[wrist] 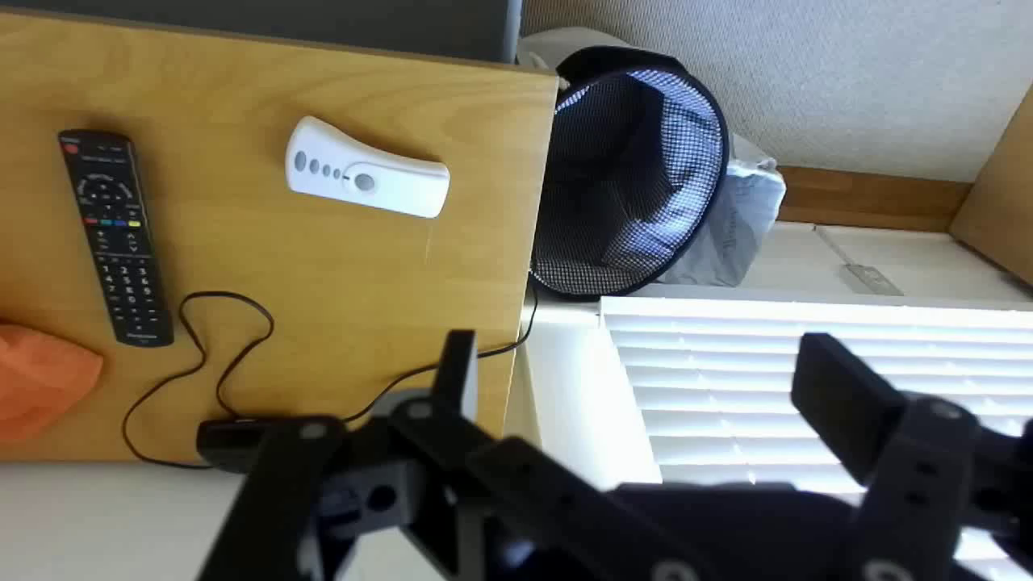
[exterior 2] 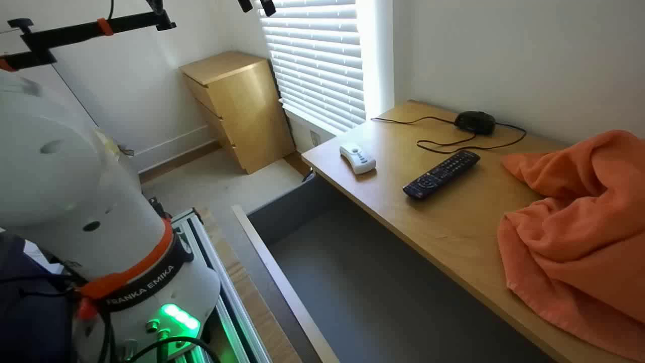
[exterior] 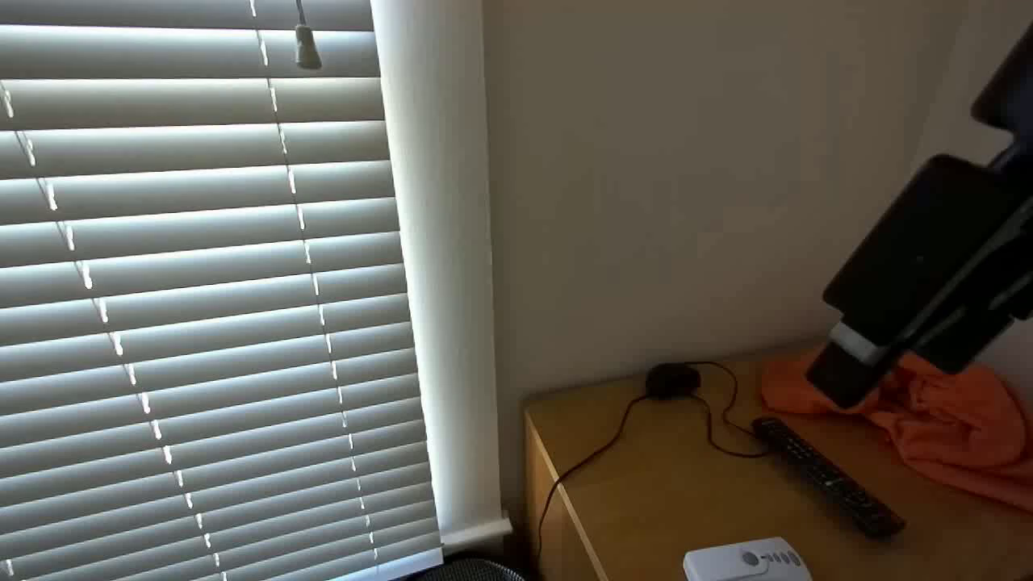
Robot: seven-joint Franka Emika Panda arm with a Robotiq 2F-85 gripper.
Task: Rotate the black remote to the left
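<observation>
The jaws of the gripper point(wrist: 637, 371) are spread well apart, seemingly about as wide as they can go, and nothing is held between them. Nothing appears to be touched either: in an exterior view the fingertips point(exterior 2: 268, 7) are shown well above the dresser top point(exterior 2: 468, 242).

The step in hand is judged to be the approach to the black TV remote point(wrist: 115, 238), seen lying flat on the dresser top, off to one side of the jaws, with its red-button end toward the open drawer point(exterior 2: 284, 283). It is best done if the gripper is brought over the remote's middle and turned so that the narrow width can be straddled, then lowered until both long sides can be lightly pinched. The turn to the left should be kept level and slow.

Care is called for at the keypad end, where a looped cable point(wrist: 216, 293) is set just beside it; whether the two touch cannot be told. An orange cloth point(exterior 2: 579, 237) is bunched near, but apart, and could be snagged. A white remote control point(wrist: 367, 168) is placed well clear.
</observation>
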